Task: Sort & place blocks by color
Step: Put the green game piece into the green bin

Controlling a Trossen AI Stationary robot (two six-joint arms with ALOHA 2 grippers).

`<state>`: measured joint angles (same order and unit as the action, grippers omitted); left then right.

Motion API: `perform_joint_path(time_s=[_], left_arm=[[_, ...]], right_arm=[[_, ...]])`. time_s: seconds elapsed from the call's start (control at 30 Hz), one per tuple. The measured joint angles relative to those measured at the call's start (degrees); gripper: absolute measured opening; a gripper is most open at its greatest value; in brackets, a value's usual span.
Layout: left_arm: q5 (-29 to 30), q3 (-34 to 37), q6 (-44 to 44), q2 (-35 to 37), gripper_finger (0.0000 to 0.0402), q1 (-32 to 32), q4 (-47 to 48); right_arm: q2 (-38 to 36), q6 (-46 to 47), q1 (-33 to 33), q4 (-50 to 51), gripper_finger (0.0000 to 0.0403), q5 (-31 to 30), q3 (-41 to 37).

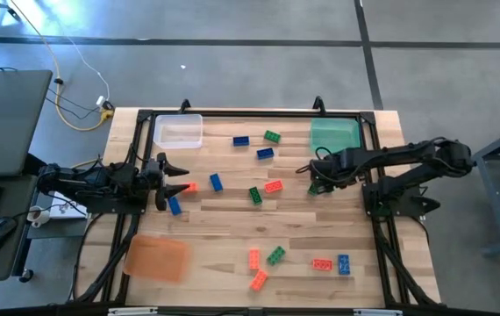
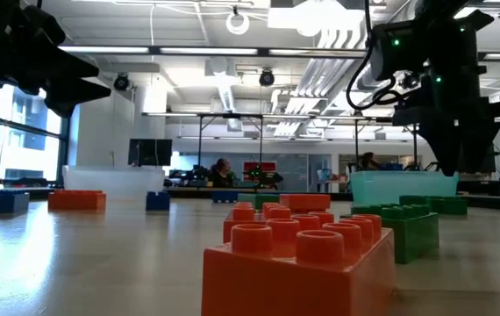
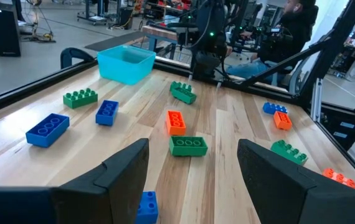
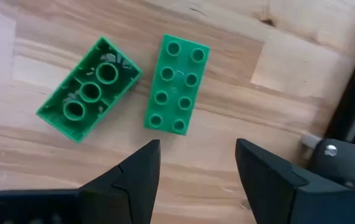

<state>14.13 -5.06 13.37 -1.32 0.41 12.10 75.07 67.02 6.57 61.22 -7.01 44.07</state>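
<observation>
The right gripper [image 4: 196,163] is positioned directly above two small green studded plastic bricks lying on the wooden table [image 1: 232,228], just in front of the translucent green plastic tray [image 1: 335,136]. Its fingers are spread wide and nothing is held. The stud-up green brick [image 4: 176,84] lies just ahead of the finger gap, its long axis running roughly in line with that gap; the upturned hollow green brick [image 4: 89,89] lies beside it, angled. The left gripper [image 3: 190,171], also open and empty, waits over the table's left side.
</observation>
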Motion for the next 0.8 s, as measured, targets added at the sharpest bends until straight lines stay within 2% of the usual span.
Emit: perform_joint_path(time_s=[0.4,0.8], left_arm=[[0.0,0.0,0.1,0.0,0.0235,0.0,0.0],[0.0,0.0,0.0,0.0,0.0235,0.0,0.0]], right_arm=[[-0.3,0.0,0.2,-10.6,0.0197,1.2,-6.0],[-0.1,0.2,0.2,-11.9,0.0197,-0.8,-6.5]])
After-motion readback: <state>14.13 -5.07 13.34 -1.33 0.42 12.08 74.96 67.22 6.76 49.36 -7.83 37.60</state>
